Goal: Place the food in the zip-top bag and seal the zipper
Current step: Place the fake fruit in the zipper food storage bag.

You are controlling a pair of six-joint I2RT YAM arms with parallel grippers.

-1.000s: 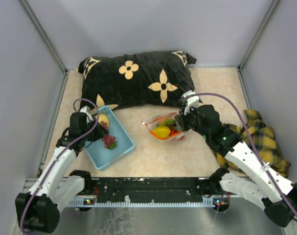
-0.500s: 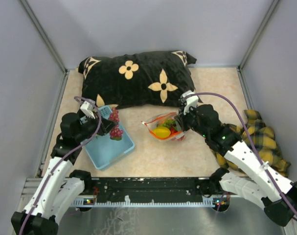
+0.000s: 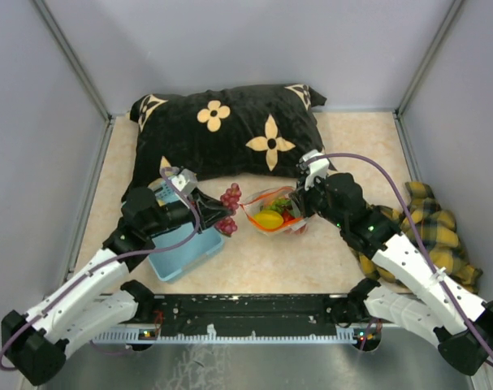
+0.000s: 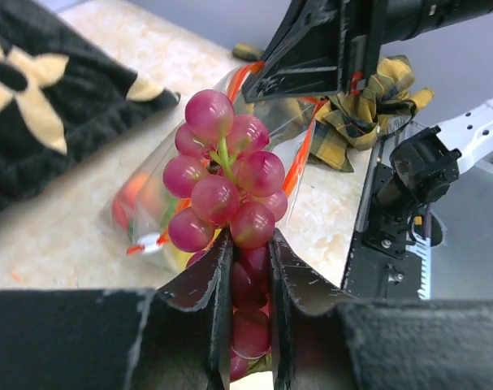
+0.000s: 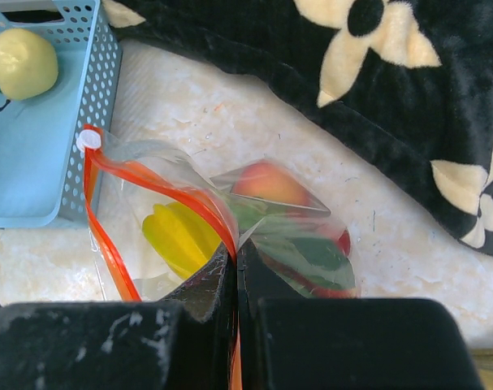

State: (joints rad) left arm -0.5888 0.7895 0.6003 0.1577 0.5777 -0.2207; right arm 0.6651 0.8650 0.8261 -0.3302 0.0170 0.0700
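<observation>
**Bagging stage, three views.** The left gripper (image 4: 250, 244) is pinching a purple grape bunch (image 4: 226, 191) by its lower half, with its jaws closed on the berries. The upper berries and green stem are standing clear above the fingertips. In the top view this arm is reaching across the blue basket (image 3: 188, 250). It is holding the grapes above the table (image 3: 352, 146), just left of the bag (image 5: 254, 213) and outside its mouth.

The right gripper (image 5: 236, 262) is clamping the bag's near edge, jaws pressed together on the plastic and the red zipper (image 5: 100, 211). The mouth is gaping toward the basket, and the zipper is running unsealed in an open loop with a small white tab at its far end.

The bag is being held up by its rim between the basket and the right gripper, just in front of the black pillow (image 3: 230, 130). A yellow piece (image 5: 177, 231), a peach (image 5: 266, 183) and a green piece (image 5: 303, 252) are showing through the plastic. Something red is sitting at the bag's right edge, too blurred to name.

A pale pear (image 5: 21, 63) is lying in the basket's far corner. A plaid cloth (image 3: 433, 223) is lying at the table's right edge, partly under the right arm.
</observation>
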